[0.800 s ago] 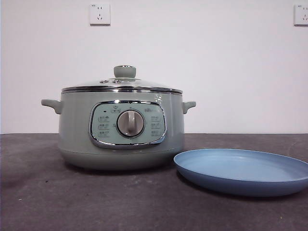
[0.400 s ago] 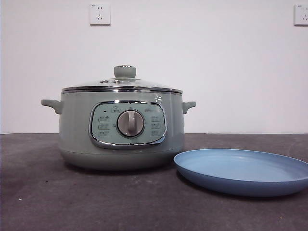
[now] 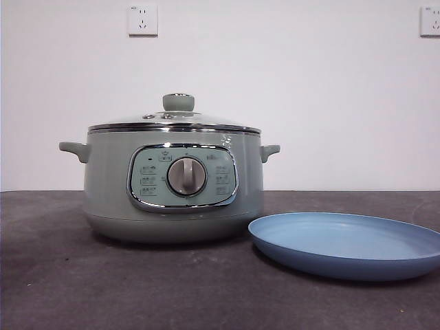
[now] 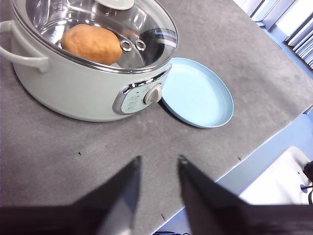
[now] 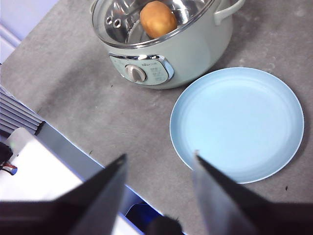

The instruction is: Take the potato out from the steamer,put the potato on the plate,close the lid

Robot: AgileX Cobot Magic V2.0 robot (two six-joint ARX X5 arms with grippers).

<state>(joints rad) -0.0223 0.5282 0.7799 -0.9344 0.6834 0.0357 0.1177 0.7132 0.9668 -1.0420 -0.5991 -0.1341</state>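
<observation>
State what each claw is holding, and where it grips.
Nothing is held. The left claw and right claw are both open and empty, apart from the steamer.

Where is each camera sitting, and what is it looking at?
Front view: low at table height, looking level at the steamer and plate; no robot parts show.
Left wrist view: above, looking down past the open left gripper at the potato under the lid.
Right wrist view: above, past the open right gripper.
All three share steamer and plate.
</observation>
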